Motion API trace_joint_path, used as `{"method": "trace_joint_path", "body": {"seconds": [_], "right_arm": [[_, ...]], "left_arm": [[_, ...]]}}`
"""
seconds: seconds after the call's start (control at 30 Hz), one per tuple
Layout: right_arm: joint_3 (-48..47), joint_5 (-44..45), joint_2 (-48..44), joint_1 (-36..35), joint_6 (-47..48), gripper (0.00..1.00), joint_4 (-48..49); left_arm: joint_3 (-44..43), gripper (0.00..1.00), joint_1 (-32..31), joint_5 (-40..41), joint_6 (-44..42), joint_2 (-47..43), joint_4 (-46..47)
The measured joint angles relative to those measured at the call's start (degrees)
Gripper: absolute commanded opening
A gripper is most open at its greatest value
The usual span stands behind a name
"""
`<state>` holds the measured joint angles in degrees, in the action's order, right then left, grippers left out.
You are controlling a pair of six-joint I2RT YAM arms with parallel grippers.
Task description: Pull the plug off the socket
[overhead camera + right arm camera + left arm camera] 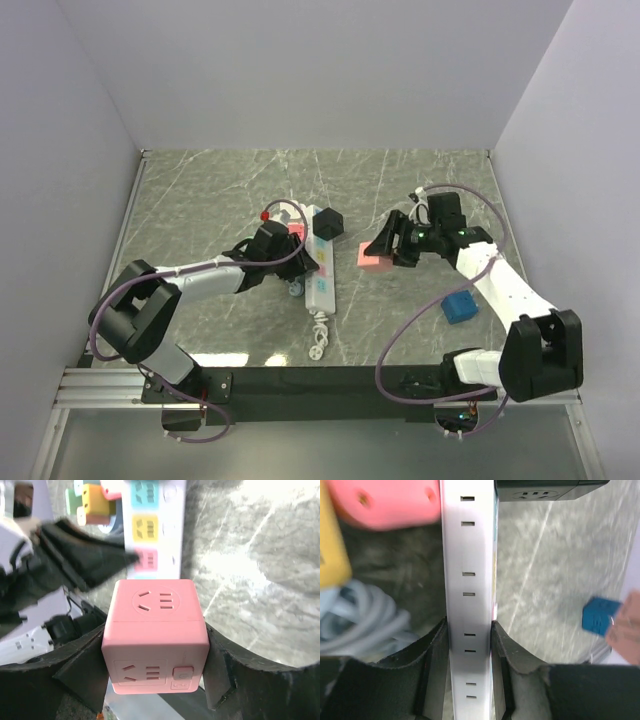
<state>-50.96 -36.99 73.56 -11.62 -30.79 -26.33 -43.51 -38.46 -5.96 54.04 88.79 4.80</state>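
Observation:
The socket is a white power strip (322, 270) with coloured outlets, lying lengthwise mid-table. My left gripper (297, 262) is shut across its narrow body (470, 555), one finger on each long side. The plug is a pink cube (375, 258) with outlet faces and a small button. It sits to the right of the strip, apart from it, with my right gripper (388, 250) shut on its two sides. In the right wrist view the pink cube (155, 635) fills the space between the fingers, and the strip (155, 530) lies beyond it. A black cube plug (328, 222) sits on the strip's far end.
A blue cube (460, 307) lies on the table near the right arm. A pink block (385, 502), a yellow block (330, 545) and a coiled grey cable (360, 615) lie left of the strip. The strip's white cord (318, 335) trails toward the near edge.

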Motion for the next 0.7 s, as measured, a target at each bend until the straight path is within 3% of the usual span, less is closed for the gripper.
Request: {"method": "trace_joint_path", "body": {"seconds": [0.17, 0.33, 0.47, 0.57, 0.7], "right_arm": [[-0.4, 6.1, -2.4, 2.2, 1.8, 0.0, -6.4], [-5.6, 29.4, -1.3, 9.7, -1.8, 0.0, -15.2], [-9.2, 42.3, 2.9, 18.2, -5.9, 0.0, -17.5], [-8.9, 46.9, 7.4, 23.5, -8.5, 0.0, -18.3], [-4.9, 48.1, 9.5, 24.2, -10.3, 0.05, -18.1]], "left_arm": [[-0.4, 0.01, 0.7, 1.8, 0.2, 0.0, -0.2], [-0.6, 0.01, 0.7, 1.7, 0.1, 0.0, -0.5], [-0.6, 0.0, 0.7, 1.2, 0.1, 0.0, -0.6], [-0.6, 0.01, 0.7, 1.1, 0.1, 0.0, -0.7], [-0.6, 0.0, 0.7, 0.7, -0.1, 0.0, -0.7]]}}
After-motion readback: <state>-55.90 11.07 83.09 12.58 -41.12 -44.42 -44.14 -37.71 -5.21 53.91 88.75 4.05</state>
